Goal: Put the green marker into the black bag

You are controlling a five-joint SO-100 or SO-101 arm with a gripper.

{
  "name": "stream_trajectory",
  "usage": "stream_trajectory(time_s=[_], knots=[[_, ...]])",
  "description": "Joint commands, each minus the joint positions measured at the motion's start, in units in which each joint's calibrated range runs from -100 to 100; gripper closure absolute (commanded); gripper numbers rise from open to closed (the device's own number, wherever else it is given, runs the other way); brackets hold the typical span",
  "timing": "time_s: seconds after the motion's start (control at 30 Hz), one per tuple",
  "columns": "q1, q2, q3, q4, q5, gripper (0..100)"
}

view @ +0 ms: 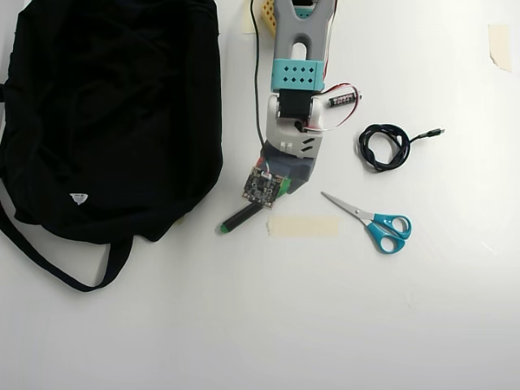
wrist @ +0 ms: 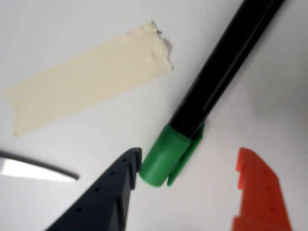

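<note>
Looking down on a smooth white table, we count one green marker, one black bag, one strip of masking tape beside the marker, one pair of blue-handled scissors and one coiled black cable.

The marker, a slim glossy dark barrel with a small green end, lies tilted just left of the tape strip, close below the bag's lower right edge without clearly touching it. Its upper part runs under the arm's wrist in the overhead view. In the wrist view the marker shows a matte green clipped cap beside the torn, papery tape.

The gripper stands with its jaws apart around the cap: the dark serrated finger sits at the cap's end, where we cannot tell whether it touches, while the orange finger sits clear on the other side.

The bag is soft, crumpled fabric with one small white tag and one long strap looping below it. Scissors lie just right of the tape, the cable farther up and right. Below the tape the table is bare to its edge.
</note>
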Motion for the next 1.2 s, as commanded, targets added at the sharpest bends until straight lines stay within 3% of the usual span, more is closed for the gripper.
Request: stream_trajectory(time_s=[0.0,0.57,1.17], knots=[[0.1,1.45,-5.24,0.27,-0.13,73],[1.45,11.24,-14.68,5.01,-1.34,65],[1.97,14.97,-15.85,1.74,-1.44,65]])
